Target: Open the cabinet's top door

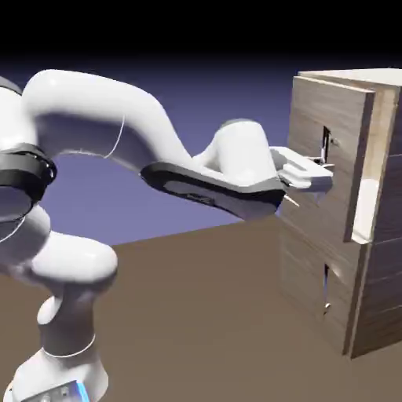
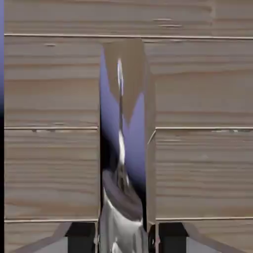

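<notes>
The cabinet [image 1: 369, 259] stands at the right edge of the exterior view, on the brown table [image 1: 196, 314]. Its top door [image 1: 326, 165] already stands ajar: the panel has swung out from the body, and a pale strip of interior shows along its right edge, in the centre right of the frame. So the opening has begun but looks far from finished; by my judgement most of the swing is left.

The arm [image 1: 157, 149] reaches from the left across the middle of the frame, and the end effector [image 1: 320, 174] sits at the door's handle [image 1: 327, 145], in the upper right of that view. In the hand view the handle [image 2: 120, 148] runs as a slim shiny bar up the middle of the frame, with wood grain to both sides, and its lower part passes down between the two dark finger tips [image 2: 81, 236] at the bottom edge. The fingers appear to be clamped on the handle, though the contact itself is hard to make out.

What remains, as I judge it, is to keep the hold and draw the door further out along its arc.

Of the cabinet's contents nothing can be told: the gap shows only a pale inner surface, no objects. The lower door [image 1: 314, 290] looks closed.
</notes>
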You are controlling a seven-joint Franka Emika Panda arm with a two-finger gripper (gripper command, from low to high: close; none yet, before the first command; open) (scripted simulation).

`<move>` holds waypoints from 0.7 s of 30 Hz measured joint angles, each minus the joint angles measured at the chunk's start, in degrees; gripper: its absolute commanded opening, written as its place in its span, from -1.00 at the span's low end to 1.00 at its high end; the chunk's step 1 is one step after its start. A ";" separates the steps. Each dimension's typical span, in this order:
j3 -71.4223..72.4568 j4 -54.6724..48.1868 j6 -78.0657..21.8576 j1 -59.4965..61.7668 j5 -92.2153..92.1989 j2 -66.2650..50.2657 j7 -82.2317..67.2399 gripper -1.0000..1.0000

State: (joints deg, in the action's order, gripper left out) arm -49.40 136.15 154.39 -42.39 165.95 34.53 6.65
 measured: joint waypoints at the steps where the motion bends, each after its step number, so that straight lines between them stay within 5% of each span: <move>1: 1.93 0.35 -0.07 2.08 -0.17 -0.83 1.21 -1.00; 12: 23.51 1.81 0.89 24.94 0.06 -7.23 15.21 -1.00; 21: 36.88 10.07 -4.60 35.99 -20.20 -1.35 0.80 -1.00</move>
State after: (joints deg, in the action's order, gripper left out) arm -12.53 146.21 149.80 -6.40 145.75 33.17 7.45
